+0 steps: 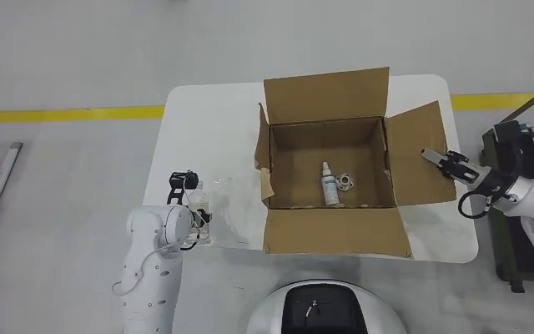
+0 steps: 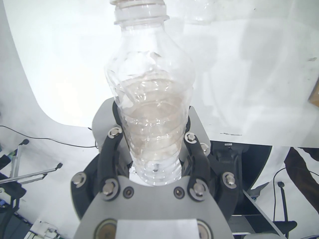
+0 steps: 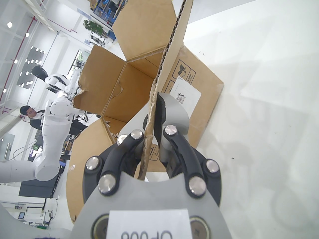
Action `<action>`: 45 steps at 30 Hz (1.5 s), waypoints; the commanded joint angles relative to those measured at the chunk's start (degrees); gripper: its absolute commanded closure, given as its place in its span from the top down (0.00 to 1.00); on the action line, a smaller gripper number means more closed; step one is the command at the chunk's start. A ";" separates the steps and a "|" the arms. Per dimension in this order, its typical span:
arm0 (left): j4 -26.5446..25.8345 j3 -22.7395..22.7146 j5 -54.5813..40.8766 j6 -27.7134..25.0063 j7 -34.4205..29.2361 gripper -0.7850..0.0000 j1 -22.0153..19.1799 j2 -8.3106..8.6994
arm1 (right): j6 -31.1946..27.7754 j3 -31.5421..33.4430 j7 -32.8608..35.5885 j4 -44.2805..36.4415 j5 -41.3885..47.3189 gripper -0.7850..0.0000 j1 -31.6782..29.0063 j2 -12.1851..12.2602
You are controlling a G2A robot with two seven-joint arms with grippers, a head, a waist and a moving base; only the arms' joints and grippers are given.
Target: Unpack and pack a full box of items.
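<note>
- The left claw (image 2: pixel 152 125) is clamped on a clear bottle (image 2: pixel 149 88), gripping it low by the base, with the white cap pointing away from the wrist
- It holds that bottle over the left side of the table (image 1: pixel 217 117), well apart from the box (image 1: pixel 334 232)
- The right claw (image 3: pixel 152 115) is pinched narrow on the outer edge of the box's right flap (image 3: pixel 174 33)
- The box sits on the right half of the table with its flaps open
- On the box floor lie a small spray (image 1: pixel 330 184) and, just beside it, a little ring (image 1: pixel 346 179)
- A clear plastic bag is on the table near the held bottle, between it and the box
- The table is white with rounded corners, and a few dark specks are scattered over its top
- The floor is pale grey, with a yellow line (image 1: pixel 83 113) running past the table's far side
- Thin black cables (image 2: pixel 49 140) trail over the floor by the table's left edge
- Beyond the box the hall is bright under rows of ceiling lights
- Back there are shelves (image 3: pixel 104 1) stacked with blue bins and a potted plant (image 3: pixel 93 26)
</note>
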 commanded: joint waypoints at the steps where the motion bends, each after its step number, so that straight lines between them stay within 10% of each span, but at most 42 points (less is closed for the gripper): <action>1: 1.13 0.95 0.06 -0.12 0.21 0.00 -0.31 -0.04 | 0.03 0.13 0.02 -0.14 0.03 0.00 -0.13 0.00; 6: 3.50 3.31 -0.22 0.64 1.36 0.00 -0.74 -0.28 | -0.08 0.87 -0.07 -0.51 0.14 0.26 -0.89 0.03; 9: 4.61 4.34 -0.07 1.15 1.90 0.00 -1.07 -0.38 | -0.33 1.63 -0.16 -0.94 0.43 0.13 -1.44 0.07; 10: 4.83 4.55 -0.05 1.32 2.02 0.11 -1.21 -0.40 | -0.43 1.96 -0.26 -1.18 0.56 0.14 -1.68 0.09; 12: 5.15 4.89 -0.06 1.49 1.97 0.85 -1.47 -0.42 | -0.60 2.68 -0.44 -1.72 0.83 0.20 -2.17 0.12; 13: 5.22 5.01 -0.08 1.56 1.95 1.00 -1.58 -0.42 | -0.75 3.11 -0.51 -2.09 1.04 0.22 -2.38 0.14; 23: 3.85 5.55 -0.69 1.83 1.04 1.00 -2.07 -0.35 | -0.91 11.09 -4.54 -7.77 3.14 0.36 -6.38 0.30; 26: 2.13 5.15 -1.21 2.20 0.79 1.00 -1.65 -0.27 | -1.77 14.10 -5.56 -11.44 3.64 0.00 -7.97 0.29; 30: -0.04 4.31 -1.96 2.50 0.50 1.00 -0.94 -0.10 | -1.76 15.80 -4.49 -17.47 4.27 0.00 -9.51 0.29; 45: -4.75 1.94 -5.32 2.96 1.20 1.00 -0.04 0.35 | 14.89 -7.85 -0.30 -20.57 -10.02 0.00 3.20 -0.36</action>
